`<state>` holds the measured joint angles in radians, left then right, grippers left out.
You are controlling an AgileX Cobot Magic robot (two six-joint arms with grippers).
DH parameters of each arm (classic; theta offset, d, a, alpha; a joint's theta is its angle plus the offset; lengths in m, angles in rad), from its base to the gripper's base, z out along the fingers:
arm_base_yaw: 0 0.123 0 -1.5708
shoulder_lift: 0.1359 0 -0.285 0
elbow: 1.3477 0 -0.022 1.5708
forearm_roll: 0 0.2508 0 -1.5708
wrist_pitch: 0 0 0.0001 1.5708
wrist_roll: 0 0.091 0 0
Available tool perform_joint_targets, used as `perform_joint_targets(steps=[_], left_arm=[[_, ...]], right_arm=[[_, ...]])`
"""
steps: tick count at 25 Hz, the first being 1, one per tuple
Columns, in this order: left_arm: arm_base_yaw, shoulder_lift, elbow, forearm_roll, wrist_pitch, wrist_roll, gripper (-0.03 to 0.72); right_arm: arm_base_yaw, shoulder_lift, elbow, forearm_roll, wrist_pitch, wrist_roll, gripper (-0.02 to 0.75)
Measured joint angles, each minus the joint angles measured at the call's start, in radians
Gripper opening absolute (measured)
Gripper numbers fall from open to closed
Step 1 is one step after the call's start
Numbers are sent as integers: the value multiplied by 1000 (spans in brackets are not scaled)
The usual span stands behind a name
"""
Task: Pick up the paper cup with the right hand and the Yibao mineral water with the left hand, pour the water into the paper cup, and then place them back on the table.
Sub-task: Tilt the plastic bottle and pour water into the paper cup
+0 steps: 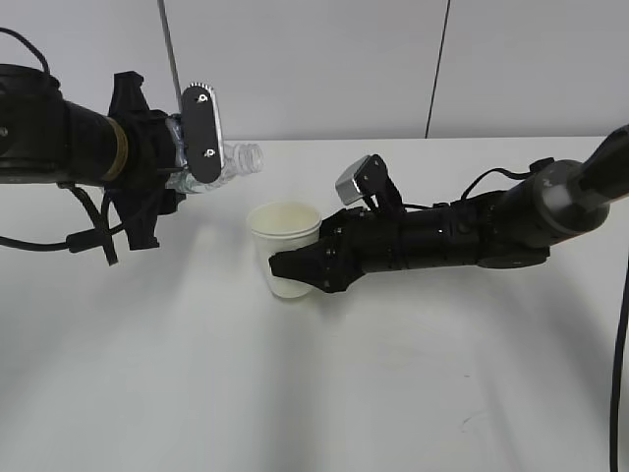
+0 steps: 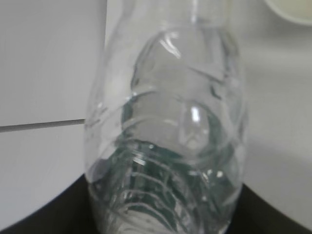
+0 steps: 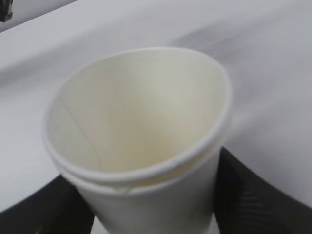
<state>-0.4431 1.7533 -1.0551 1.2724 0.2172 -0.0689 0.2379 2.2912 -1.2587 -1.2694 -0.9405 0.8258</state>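
Observation:
My left gripper (image 1: 200, 147) is shut on the Yibao mineral water (image 1: 228, 162), a clear uncapped bottle lying almost level in the air. Its open mouth points right, just above and left of the paper cup (image 1: 285, 234). In the left wrist view the bottle (image 2: 165, 131) fills the frame, with the green label low down and the cup's rim (image 2: 292, 12) at the top right. My right gripper (image 1: 295, 267) is shut on the cream-white cup, which stands upright. In the right wrist view the cup (image 3: 141, 122) sits between the black fingers (image 3: 251, 195), and I see no liquid in it. Whether its base touches the table I cannot tell.
The white table (image 1: 295, 393) stretches out below both arms, up to a pale wall at the back. A black cable (image 1: 619, 364) hangs at the right edge and another loops under the left arm (image 1: 59, 138).

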Motion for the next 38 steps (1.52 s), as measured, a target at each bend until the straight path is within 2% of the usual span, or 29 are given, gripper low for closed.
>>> perform_joint_targets(steps=[38], left_arm=[[-27, 0, -21, 196, 59, 0, 389]], right_arm=[[0, 0, 0, -8, 4, 6, 509]])
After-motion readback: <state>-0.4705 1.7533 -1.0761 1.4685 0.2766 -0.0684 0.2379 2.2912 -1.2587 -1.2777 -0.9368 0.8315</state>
